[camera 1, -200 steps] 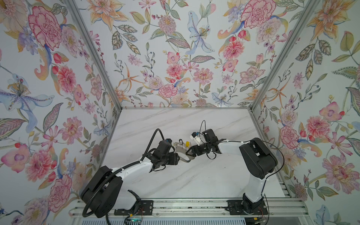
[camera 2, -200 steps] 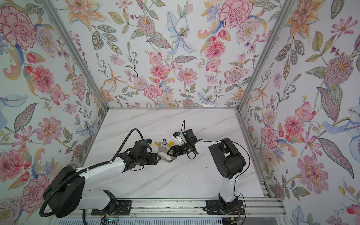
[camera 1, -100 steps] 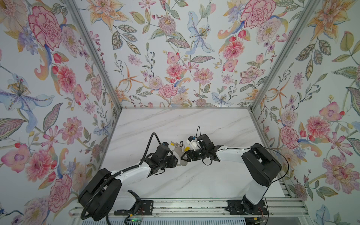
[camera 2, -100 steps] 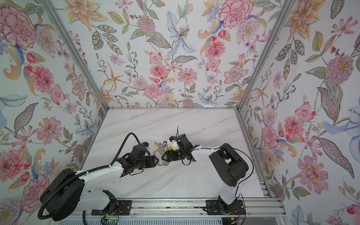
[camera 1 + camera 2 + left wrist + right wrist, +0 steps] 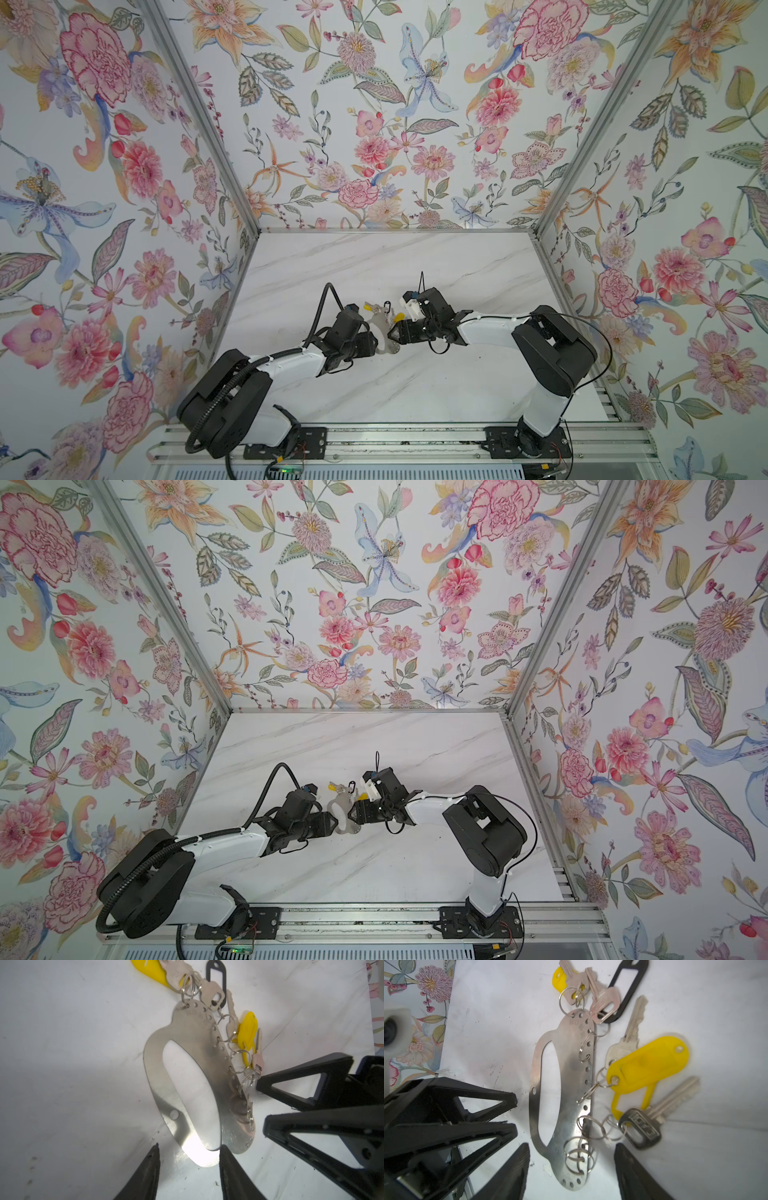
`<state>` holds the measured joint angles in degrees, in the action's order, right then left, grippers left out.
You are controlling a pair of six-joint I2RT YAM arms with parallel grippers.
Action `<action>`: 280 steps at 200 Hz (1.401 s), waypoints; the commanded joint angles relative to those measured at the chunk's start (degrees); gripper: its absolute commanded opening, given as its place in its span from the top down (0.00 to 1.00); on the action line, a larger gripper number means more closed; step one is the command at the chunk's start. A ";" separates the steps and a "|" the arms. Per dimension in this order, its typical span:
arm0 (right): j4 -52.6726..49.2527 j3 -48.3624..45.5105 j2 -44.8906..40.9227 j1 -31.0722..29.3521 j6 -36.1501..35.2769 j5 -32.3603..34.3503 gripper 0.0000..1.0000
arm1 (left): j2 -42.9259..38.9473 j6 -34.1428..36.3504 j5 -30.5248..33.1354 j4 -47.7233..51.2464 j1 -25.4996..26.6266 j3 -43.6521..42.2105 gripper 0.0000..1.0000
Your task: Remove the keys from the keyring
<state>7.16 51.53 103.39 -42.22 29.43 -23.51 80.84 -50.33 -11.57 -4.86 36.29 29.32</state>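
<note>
**Inspector:** Where is the keyring (image 5: 197,1028)?

**Assessor:** It lies flat on the marble table (image 5: 415,266), mid-table between the two arms. The keys (image 5: 640,1127) sit on small split rings along its perforated edge, with yellow tags (image 5: 648,1068) and one black tag (image 5: 629,985).

**Inspector:** And the left gripper (image 5: 189,1147)?

**Assessor:** Its fingers are apart, with the tips just beside the keyring's plain edge. No clamp observed.

**Inspector:** The right gripper (image 5: 571,1145)?

**Assessor:** Its fingers are apart and set wider, with the tips just beside the ringed edge, facing the left gripper. Nothing is held.
</note>
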 commanded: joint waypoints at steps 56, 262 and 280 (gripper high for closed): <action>2.16 1.32 3.58 -1.07 2.18 -1.10 0.35 | 4.50 -0.12 0.47 -3.33 -0.61 -0.58 0.59; 34.49 -5.61 0.76 1.06 28.05 -12.36 0.37 | 9.77 0.49 -5.61 -10.94 -3.92 -3.16 0.62; 37.23 -6.43 1.82 1.08 29.87 -12.53 0.37 | 9.25 0.34 -5.95 -11.48 -4.29 -3.37 0.62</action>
<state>38.00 46.04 105.54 -40.36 55.92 -33.23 88.18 -50.35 -13.43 -20.75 32.14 28.10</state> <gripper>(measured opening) 0.632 0.378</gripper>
